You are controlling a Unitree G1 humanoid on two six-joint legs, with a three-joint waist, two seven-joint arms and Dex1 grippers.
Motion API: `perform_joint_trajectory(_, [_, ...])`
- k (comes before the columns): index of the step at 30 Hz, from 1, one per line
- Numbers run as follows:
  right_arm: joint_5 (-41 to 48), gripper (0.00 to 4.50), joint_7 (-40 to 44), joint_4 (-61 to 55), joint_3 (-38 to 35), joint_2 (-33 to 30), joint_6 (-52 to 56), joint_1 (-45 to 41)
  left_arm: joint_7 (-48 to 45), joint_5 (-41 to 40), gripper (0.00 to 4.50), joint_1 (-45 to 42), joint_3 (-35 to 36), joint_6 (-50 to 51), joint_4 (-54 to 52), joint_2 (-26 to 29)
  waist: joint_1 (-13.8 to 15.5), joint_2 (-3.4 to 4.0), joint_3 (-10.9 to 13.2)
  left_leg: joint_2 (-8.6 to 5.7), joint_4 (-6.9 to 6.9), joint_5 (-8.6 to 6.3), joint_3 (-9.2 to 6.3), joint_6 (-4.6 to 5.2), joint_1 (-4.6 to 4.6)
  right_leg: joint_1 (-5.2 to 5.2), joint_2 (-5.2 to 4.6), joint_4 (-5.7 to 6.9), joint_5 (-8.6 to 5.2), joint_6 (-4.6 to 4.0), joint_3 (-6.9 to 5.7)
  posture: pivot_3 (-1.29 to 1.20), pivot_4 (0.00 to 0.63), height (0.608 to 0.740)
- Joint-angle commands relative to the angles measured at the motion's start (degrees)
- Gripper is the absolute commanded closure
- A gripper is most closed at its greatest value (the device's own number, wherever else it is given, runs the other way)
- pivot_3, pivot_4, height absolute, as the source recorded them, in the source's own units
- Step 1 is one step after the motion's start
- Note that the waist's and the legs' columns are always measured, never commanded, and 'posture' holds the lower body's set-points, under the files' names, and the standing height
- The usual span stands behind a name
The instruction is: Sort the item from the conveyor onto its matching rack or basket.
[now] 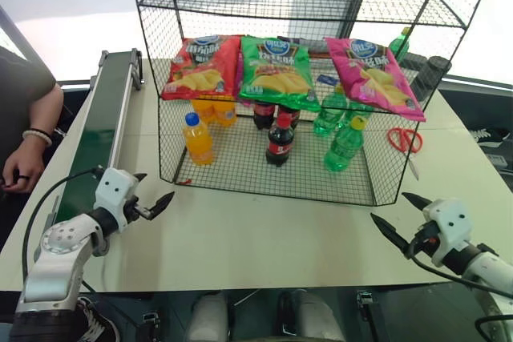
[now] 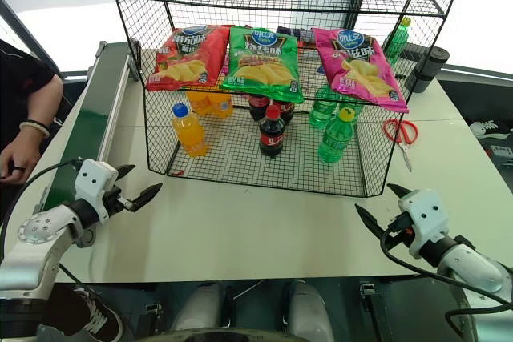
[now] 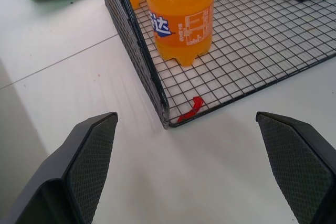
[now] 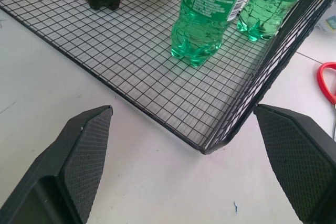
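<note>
Clear-green plastic soda bottle with yellow cap [image 1: 346,146] stands inside large black wire-mesh rack [image 1: 377,186], front right of bottom tier. Left gripper [image 1: 152,191] and right gripper [image 1: 402,215] hover before rack, fingers spread, empty. Dark green conveyor belt [image 1: 100,126] left of rack carries nothing visible. Judgement: keep fingers clear of mesh, wait.

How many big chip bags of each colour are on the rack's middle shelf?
Red chip bag: 1
Green chip bag: 1
Pink chip bag: 1
Total: 3
</note>
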Motion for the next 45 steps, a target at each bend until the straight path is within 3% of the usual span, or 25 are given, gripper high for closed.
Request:
perform_joint_trajectory(1, [0.2, 0.01, 0.34, 0.23, -0.73, 0.38, -1.89, 0.01, 0.7, -0.01, 0.0, -0.84, 1.29, -1.12, -0.57, -0.06, -0.02, 0.0, 0.0, 0.0, 0.0, 0.0, 0.0, 0.0, 0.0, 0.0, 0.0, 0.0, 0.0, 0.0, 0.0, 0.0, 0.15, 0.734])
perform_joint_trajectory(12, [0.3, 0.01, 0.56, 1.36, -0.01, 0.49, -2.69, -0.53, 0.99, 0.58, 0.0, -0.9, 0.62, -0.76, -0.52, 0.04, -0.02, 0.01, 0.0, 0.01, 0.0, 0.0, 0.02, 0.0, 0.0, -0.01, 0.01, 0.0, 0.0, 0.0, 0.02, 0.0, 0.15, 0.734])
perform_joint_trajectory(27, [1.65, 0.01, -3.0, -8.57, 0.78, 0.53, 6.07, -1.14, 2.19, 1.21, 0.0, -1.11, -0.48, -1.07, -0.68, -2.24, 0.0, 0.01, -0.02, 0.01, 0.0, 0.0, 0.03, 0.0, 0.01, 0.0, 0.0, 0.01, 0.01, 0.0, 0.04, 0.0, 0.15, 0.734])
perform_joint_trajectory(45, [3.75, 0.01, -3.87, -10.95, -0.04, 1.33, 8.87, -1.41, 1.13, 0.27, 0.0, 1.93, -0.18, -0.57, -3.51, -2.26, -0.03, 0.01, -0.01, 0.01, 0.01, 0.0, 0.03, 0.0, 0.0, -0.01, 0.01, 0.01, 0.01, 0.0, 0.04, 0.0, 0.15, 0.734])
